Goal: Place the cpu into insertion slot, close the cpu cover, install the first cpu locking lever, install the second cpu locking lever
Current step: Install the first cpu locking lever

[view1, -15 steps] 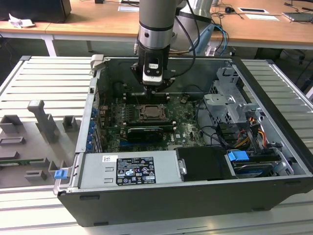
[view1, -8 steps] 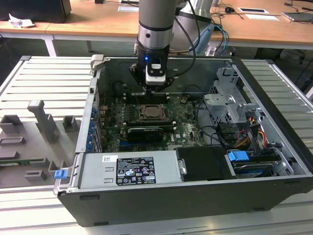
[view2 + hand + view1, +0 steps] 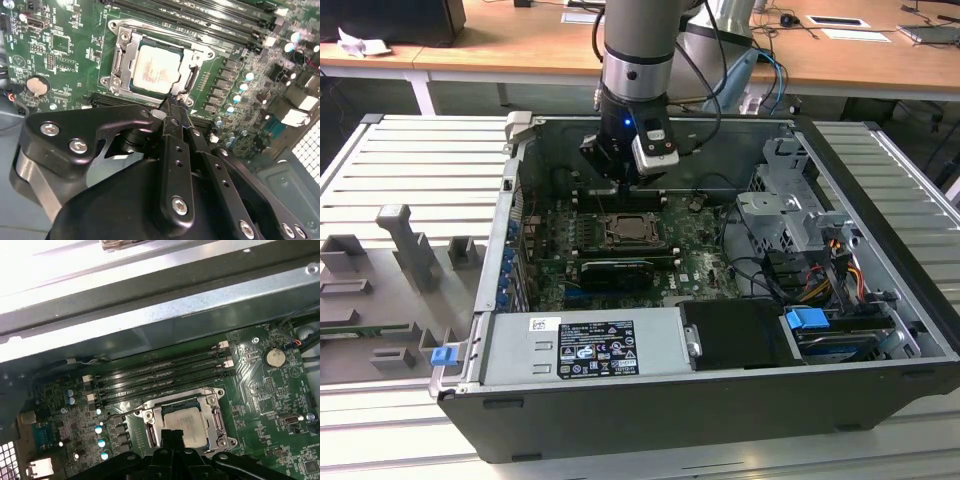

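- The gripper [image 3: 173,106] has its fingers pressed together and holds nothing
- The cpu [image 3: 156,71] lies flat in the insertion slot [image 3: 113,83], with the cpu cover [image 3: 123,53] lowered around it
- The gripper's tip sits just beside the slot's nearest edge, with the cpu straight ahead

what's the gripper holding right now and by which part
Nothing that shows: the gripper has its fingers together, tips at the edge of the cpu cover, which lies over the cpu.

cpu [image 3: 156,70] matt silvery metal; cpu cover [image 3: 121,52] shiny bare metal; tool [image 3: 174,104] matt black, smooth.
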Controlling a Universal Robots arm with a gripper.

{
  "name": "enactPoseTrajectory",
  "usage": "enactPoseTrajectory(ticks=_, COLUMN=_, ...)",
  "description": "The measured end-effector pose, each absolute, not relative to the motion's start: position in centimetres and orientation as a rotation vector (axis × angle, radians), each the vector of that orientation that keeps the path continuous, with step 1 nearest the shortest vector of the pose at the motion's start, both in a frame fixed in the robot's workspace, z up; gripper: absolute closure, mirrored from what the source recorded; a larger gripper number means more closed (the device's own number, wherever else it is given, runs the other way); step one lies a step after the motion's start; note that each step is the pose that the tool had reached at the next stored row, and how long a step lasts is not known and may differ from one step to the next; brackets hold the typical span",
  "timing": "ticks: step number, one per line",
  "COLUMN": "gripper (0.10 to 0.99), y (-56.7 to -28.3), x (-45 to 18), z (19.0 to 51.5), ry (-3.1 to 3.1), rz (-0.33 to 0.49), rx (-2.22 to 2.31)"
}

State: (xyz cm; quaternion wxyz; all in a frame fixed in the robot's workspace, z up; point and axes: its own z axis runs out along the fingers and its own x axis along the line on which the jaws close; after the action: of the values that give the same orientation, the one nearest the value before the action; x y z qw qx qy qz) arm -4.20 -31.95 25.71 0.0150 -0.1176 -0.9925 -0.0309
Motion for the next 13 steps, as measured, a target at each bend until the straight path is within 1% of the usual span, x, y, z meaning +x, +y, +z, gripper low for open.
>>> enactPoseTrajectory(ticks=13, gripper=0.980, y=-31.97, x=-4.20, z=25.59, ry=-3.118, rz=-0.095, rx=0.040)
